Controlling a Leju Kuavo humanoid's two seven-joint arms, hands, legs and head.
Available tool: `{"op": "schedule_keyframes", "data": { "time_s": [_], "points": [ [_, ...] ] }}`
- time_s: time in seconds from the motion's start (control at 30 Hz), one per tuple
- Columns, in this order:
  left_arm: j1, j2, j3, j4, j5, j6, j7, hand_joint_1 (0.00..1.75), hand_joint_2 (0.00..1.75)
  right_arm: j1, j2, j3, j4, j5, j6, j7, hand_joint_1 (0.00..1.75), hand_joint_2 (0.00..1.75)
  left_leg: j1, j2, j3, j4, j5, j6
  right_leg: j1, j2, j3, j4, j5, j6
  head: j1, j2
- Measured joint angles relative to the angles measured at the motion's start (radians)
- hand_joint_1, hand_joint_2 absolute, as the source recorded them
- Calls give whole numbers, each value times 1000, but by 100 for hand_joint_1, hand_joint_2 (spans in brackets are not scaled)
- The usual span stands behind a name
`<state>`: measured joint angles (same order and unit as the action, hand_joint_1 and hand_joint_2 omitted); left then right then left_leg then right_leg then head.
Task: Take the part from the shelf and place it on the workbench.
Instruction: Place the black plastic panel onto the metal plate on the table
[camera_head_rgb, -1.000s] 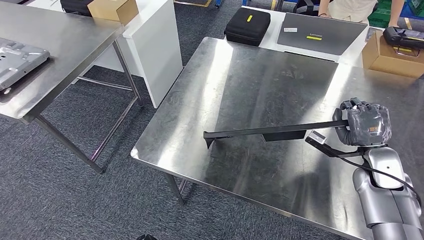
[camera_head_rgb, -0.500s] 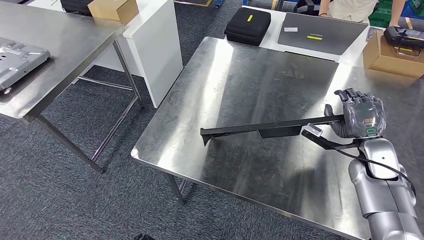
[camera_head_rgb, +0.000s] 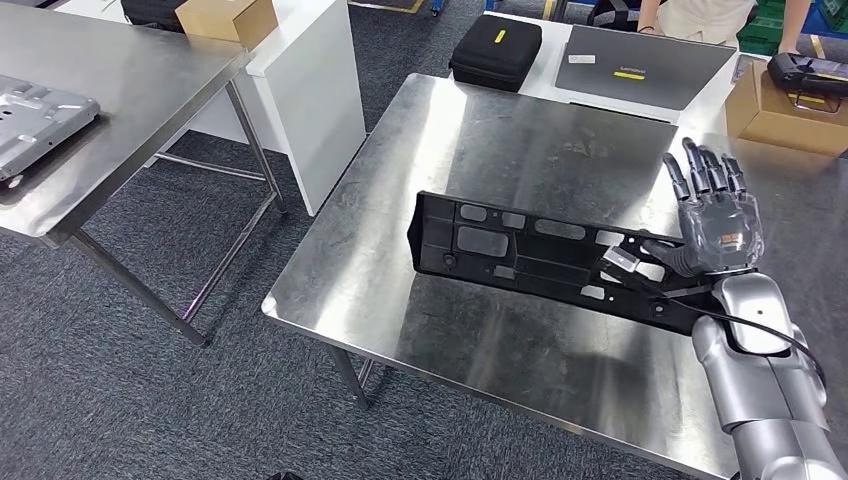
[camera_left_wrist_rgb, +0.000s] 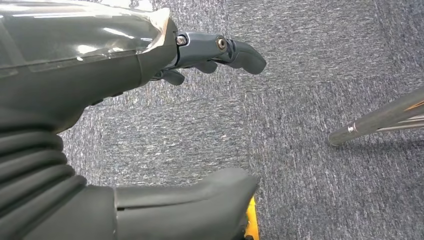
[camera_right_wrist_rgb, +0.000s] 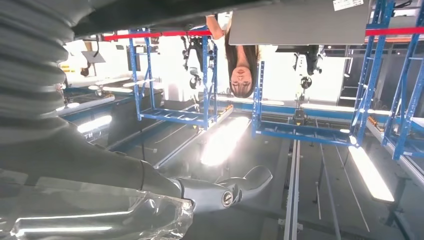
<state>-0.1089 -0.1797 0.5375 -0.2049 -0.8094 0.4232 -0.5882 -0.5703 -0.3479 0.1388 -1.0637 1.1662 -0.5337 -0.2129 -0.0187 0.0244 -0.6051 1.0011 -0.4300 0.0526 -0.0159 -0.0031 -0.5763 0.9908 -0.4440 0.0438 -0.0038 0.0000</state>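
A: Where is the part (camera_head_rgb: 530, 255) at this moment?

B: It is tilted on the workbench (camera_head_rgb: 500, 150), a long black plastic panel with many cut-outs. One end is near the front left corner of the bench, the other end reaches to the right hand (camera_head_rgb: 715, 225).

A: Does the right hand hold it?

B: No. The fingers (camera_head_rgb: 705, 170) are stretched out and spread, pointing away from the robot, and nothing is between them. The thumb points toward the part's near end, very close to it; I cannot tell if it touches. In the right wrist view one bent finger (camera_right_wrist_rgb: 240, 182) shows, with blue racks and a person behind.

A: And the left hand (camera_left_wrist_rgb: 150, 125)?

B: It hangs over grey carpet. The fingers are apart from the thumb and there is nothing in it.

A: What else is around?

B: Behind the bench are a black case (camera_head_rgb: 495, 50), a grey laptop (camera_head_rgb: 640, 65) and a cardboard box (camera_head_rgb: 785, 115). At the left stands another steel table (camera_head_rgb: 130, 90) with a metal plate (camera_head_rgb: 35, 115) on it.
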Motion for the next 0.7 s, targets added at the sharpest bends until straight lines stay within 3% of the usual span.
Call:
{"op": "schedule_keyframes", "data": {
  "time_s": [0.7],
  "points": [
    [1,0,3,0,2,-26,13,0,0,8,-1,14,0,-6,0,6,0,175,0,0,0,0,0,0,0,0,0,0,0,0,0,0]
  ]
}}
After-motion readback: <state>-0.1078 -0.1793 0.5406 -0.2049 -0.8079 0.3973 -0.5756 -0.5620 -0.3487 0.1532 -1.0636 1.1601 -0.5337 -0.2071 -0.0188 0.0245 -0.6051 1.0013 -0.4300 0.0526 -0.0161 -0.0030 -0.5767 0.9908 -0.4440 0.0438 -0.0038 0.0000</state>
